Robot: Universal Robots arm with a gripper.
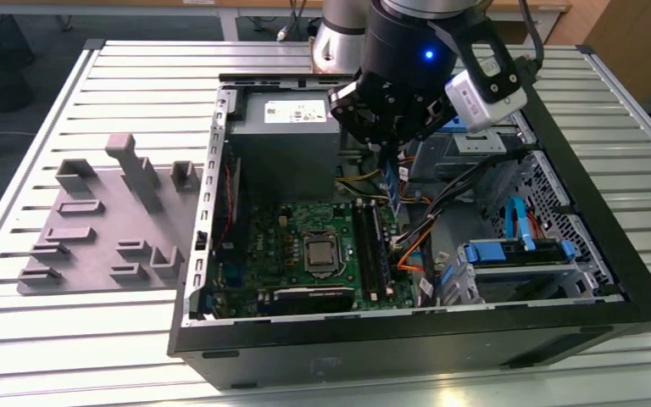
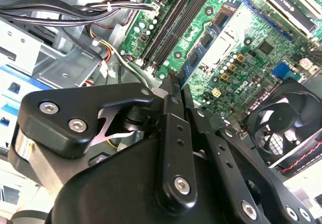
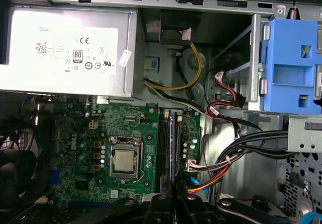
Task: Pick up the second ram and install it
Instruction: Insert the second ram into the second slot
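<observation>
Claw (image 2: 173, 85) clamped on the second ram (image 2: 204, 45) — poised above motherboard (image 3: 95, 133) slots.

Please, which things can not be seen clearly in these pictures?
- Chips of the second ram: first wrist view shows it edge-on, too thin.
- Ram's gripped part: second wrist view, hidden behind the end effector.

Bright overhead light glares off the table slats (image 1: 65, 339) — case interior shadowed.
</observation>
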